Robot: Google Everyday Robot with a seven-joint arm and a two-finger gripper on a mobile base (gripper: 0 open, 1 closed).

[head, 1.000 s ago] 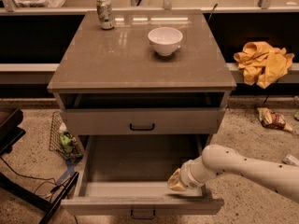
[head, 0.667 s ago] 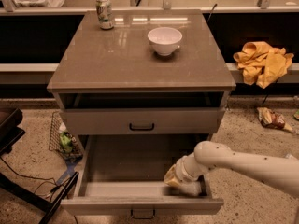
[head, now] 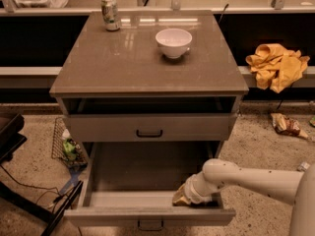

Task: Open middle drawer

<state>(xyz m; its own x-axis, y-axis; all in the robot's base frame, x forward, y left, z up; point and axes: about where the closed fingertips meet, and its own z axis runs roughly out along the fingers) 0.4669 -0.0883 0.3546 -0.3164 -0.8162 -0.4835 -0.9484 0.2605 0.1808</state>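
One bowl (head: 173, 42) and can (head: 110, 13) top the cabinet (head: 123, 68); hand (head: 180, 196), grip unclear, inside open middle drawer (head: 142, 173).

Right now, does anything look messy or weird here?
Yes: a crumpled yellow cloth sits on the ledge and a wrapper lies on the floor below it. The tool is inside the pulled-out middle drawer, near its front.

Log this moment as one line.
middle drawer: pulled far out | gripper: inside it, front right corner | cabinet top: bowl, can
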